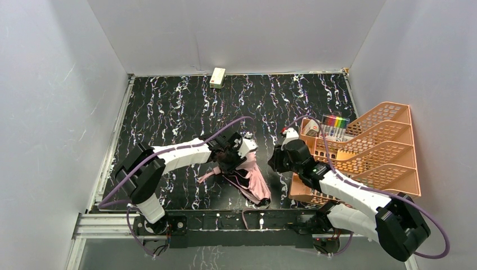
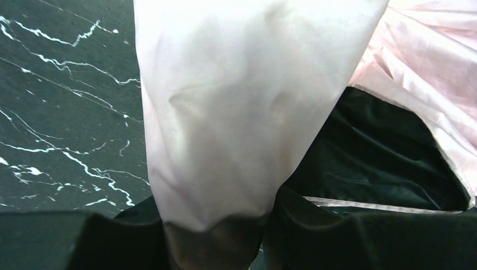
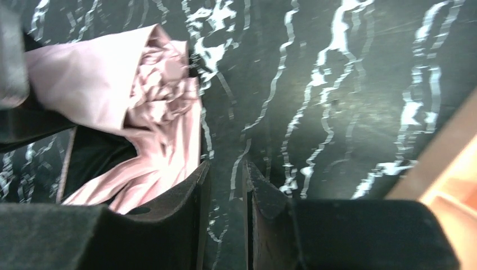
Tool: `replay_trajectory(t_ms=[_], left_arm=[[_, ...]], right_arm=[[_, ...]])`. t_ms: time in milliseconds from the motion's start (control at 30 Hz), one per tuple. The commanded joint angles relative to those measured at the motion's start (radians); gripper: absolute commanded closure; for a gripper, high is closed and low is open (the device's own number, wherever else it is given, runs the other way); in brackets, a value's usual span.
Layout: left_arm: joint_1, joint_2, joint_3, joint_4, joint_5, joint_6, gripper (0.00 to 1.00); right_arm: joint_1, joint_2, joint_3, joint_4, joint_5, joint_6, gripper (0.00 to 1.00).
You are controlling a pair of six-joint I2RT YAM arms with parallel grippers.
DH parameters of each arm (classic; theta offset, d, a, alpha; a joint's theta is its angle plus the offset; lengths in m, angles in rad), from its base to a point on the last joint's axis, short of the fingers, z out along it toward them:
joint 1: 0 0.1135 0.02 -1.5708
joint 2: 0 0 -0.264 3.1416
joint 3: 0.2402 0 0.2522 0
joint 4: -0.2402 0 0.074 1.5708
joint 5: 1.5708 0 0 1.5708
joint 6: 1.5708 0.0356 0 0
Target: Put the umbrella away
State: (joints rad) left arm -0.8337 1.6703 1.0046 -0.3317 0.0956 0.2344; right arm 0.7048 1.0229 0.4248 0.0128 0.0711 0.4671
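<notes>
The umbrella (image 1: pixel 254 179) lies partly folded on the black marble table (image 1: pixel 169 107), near the front middle, its pale pink and black fabric crumpled. My left gripper (image 1: pixel 232 160) is at its upper end, shut on a fold of pink fabric (image 2: pixel 236 101) that fills the gap between the fingers (image 2: pixel 216 230). My right gripper (image 1: pixel 277 160) hovers just right of the umbrella, its jaws nearly together with a narrow gap and nothing in it (image 3: pixel 225 174). The pink fabric (image 3: pixel 157 95) shows to its left in the right wrist view. The handle is not clearly visible.
An orange mesh organiser rack (image 1: pixel 371 152) stands at the right, close behind my right arm; its edge shows in the right wrist view (image 3: pixel 450 169). Coloured markers (image 1: pixel 336 122) sit in its far slot. A small cream box (image 1: pixel 217 77) lies at the table's back edge.
</notes>
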Motion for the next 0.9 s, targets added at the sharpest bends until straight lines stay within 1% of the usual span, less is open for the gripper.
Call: replay_trajectory(t_ms=[0,100,133,200,267,367,433,500,633,667,767,867], left_arm=[[-0.001,-0.023,-0.01,0.036,-0.054,0.114,1.0],[-0.002,-0.087,-0.072,0.143,-0.019,0.197,1.0],[-0.002,-0.107,-0.095,0.183,-0.013,0.231,1.0],[-0.002,-0.131,-0.142,0.266,-0.016,0.309,1.0],[-0.001,-0.13,-0.169,0.34,-0.041,0.39,1.0],[0.014,-0.097,-0.177,0.419,-0.039,0.462,1.0],[0.025,-0.061,-0.155,0.426,-0.017,0.488,1.0],[0.03,-0.029,-0.127,0.416,-0.009,0.513,1.0],[0.033,0.003,-0.108,0.431,-0.015,0.559,1.0],[0.032,0.003,-0.11,0.439,-0.019,0.568,1.0],[0.033,-0.005,-0.118,0.447,-0.026,0.585,1.0],[0.032,-0.024,-0.139,0.469,-0.021,0.586,1.0]], right_arm=[[-0.034,-0.043,0.046,0.035,0.114,-0.1,0.65],[-0.038,-0.081,0.032,0.11,0.133,-0.195,0.65],[-0.039,-0.088,0.045,0.107,0.131,-0.218,0.64],[-0.047,-0.083,0.079,0.071,0.111,-0.249,0.52],[-0.053,-0.059,0.11,0.031,0.075,-0.275,0.43],[-0.066,-0.04,0.131,0.013,-0.024,-0.33,0.29],[-0.086,-0.037,0.132,0.038,-0.114,-0.365,0.22],[-0.118,0.0,0.159,0.034,-0.216,-0.407,0.18],[-0.18,0.119,0.253,-0.011,-0.402,-0.507,0.14],[-0.199,0.141,0.267,-0.034,-0.432,-0.521,0.13],[-0.272,0.227,0.304,-0.031,-0.556,-0.553,0.12],[-0.305,0.323,0.383,-0.038,-0.644,-0.571,0.09]])
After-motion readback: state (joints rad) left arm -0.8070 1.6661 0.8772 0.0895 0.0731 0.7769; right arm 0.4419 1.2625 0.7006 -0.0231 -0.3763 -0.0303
